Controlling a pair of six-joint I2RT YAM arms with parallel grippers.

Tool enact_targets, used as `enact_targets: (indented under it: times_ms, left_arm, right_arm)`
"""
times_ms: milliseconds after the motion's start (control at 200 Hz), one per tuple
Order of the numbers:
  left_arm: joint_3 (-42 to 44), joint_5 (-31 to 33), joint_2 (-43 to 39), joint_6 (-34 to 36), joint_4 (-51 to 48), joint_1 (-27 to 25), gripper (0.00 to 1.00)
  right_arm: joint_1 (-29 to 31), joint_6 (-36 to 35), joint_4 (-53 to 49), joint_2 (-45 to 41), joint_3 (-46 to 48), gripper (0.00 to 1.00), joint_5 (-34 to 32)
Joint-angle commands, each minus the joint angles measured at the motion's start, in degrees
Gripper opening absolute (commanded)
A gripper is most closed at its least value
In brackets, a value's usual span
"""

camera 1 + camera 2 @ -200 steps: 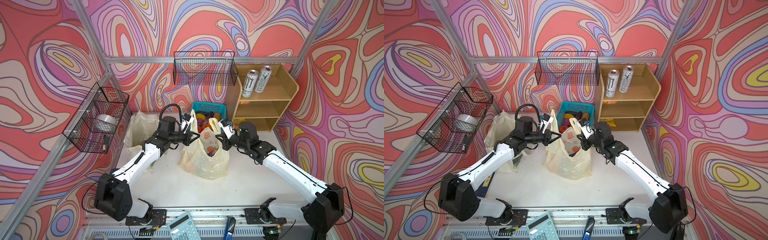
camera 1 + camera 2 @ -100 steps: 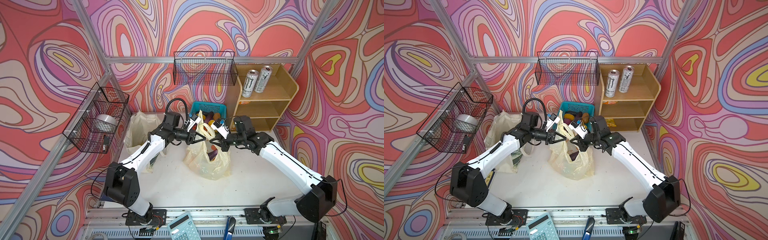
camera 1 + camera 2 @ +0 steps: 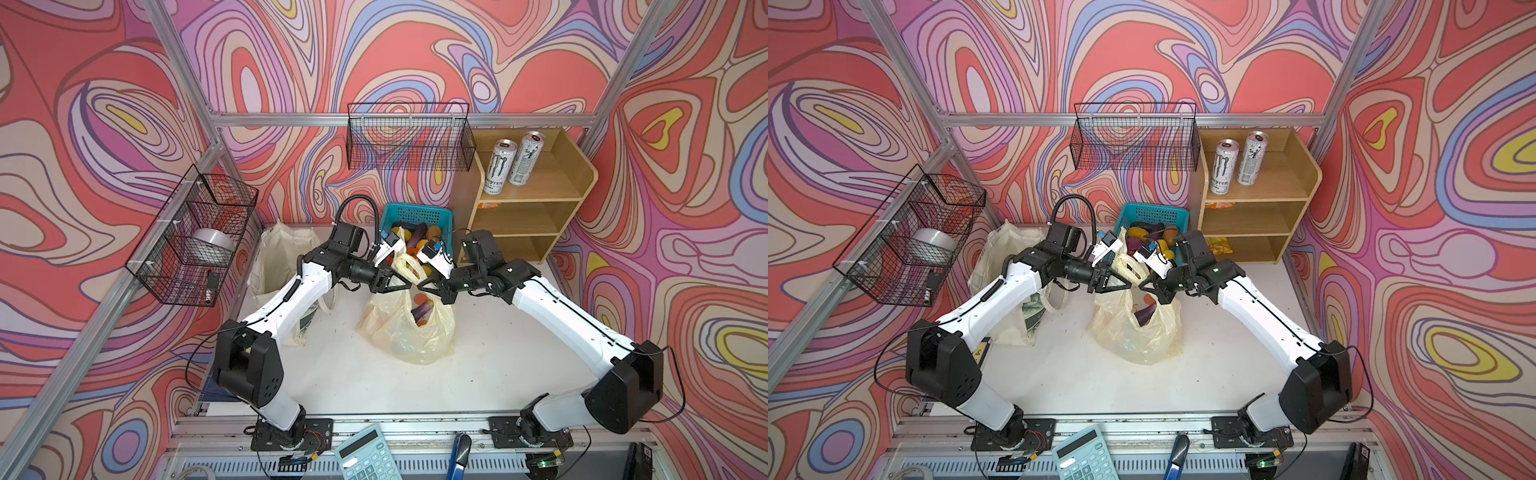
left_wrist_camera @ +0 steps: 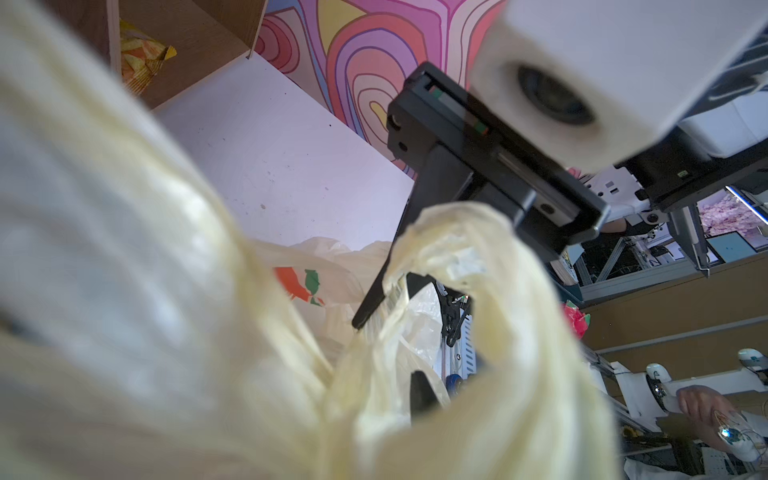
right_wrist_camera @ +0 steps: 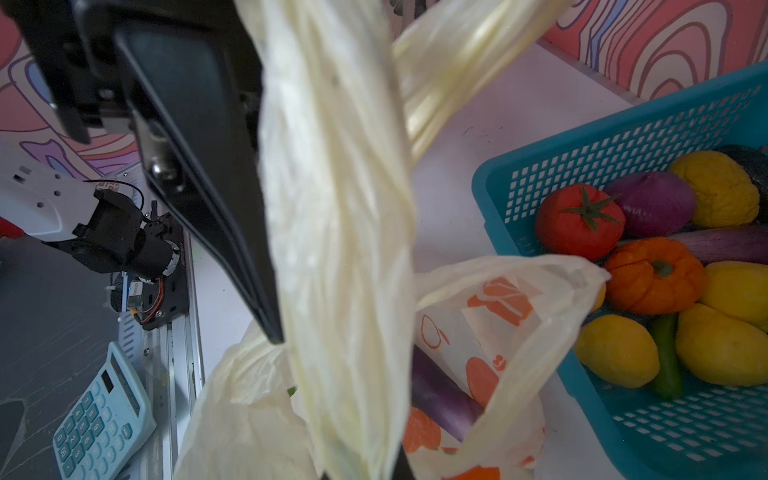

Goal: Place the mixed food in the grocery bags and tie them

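The pale-yellow plastic grocery bag [image 3: 409, 332] [image 3: 1138, 332] stands mid-table with a purple eggplant [image 5: 440, 395] and orange pieces inside. Its twisted handles [image 5: 340, 208] rise between both grippers, which meet tip to tip over its mouth. My right gripper [image 3: 420, 286] is shut on one handle, which loops over its finger [image 4: 399, 266]. A handle strand runs along a finger [image 5: 216, 199] of my left gripper [image 3: 409, 282]; plastic hides its jaws. The cream canvas tote [image 3: 278, 257] stands at the back left. More mixed food, a tomato [image 5: 579, 220] and lemons [image 5: 615, 351], lies in the teal basket [image 3: 415, 214].
A wooden shelf [image 3: 536, 216] at the back right carries two drink cans [image 3: 505, 166] and a snack packet [image 4: 141, 58] low down. Black wire baskets [image 3: 409, 137] [image 3: 195, 237] hang on the walls. A calculator [image 3: 365, 455] and a blue-handled tool [image 3: 459, 453] lie on the front rail.
Both grippers have moved inward from the bag's two sides and now meet over its mouth. The handles are drawn together and the bag is pulled narrower.
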State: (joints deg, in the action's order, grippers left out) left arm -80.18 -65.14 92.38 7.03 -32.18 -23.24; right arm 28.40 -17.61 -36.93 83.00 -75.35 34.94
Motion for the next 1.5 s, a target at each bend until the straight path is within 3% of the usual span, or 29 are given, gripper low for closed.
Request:
enact_targets:
  times_ms: [0, 746, 1167, 1307, 1412, 1492]
  left_arm:
    - [-1.5, -2.5, -1.2, 3.0, -2.4, 0.2, 0.33]
    - [-2.9, -0.6, -2.7, 0.3, 1.2, 1.4, 0.44]
    - [-2.6, -2.6, -1.1, -3.6, 6.6, 1.5, 0.50]
    - [-2.4, -3.6, -0.3, -4.7, 7.7, 1.4, 0.46]
    - [-2.2, -4.4, 0.1, -5.0, 8.1, 1.4, 0.33]
    - [-1.8, -4.8, 0.2, -4.9, 7.8, 1.4, 0.29]
  right_arm:
    - [-0.1, -0.8, -1.0, 0.3, -1.4, 0.00, -0.3]
    - [0.4, -2.5, -4.9, 3.4, -3.0, 0.00, 1.0]
    - [0.9, -2.6, -5.4, 3.9, -3.4, 0.00, 1.2]
    - [1.0, -2.6, -5.4, 3.7, -3.5, 0.00, 0.9]
    - [1.0, -2.4, -4.7, 3.2, -3.1, 0.00, -0.1]
    - [1.0, -1.5, -3.1, 2.1, -2.2, 0.00, -1.9]
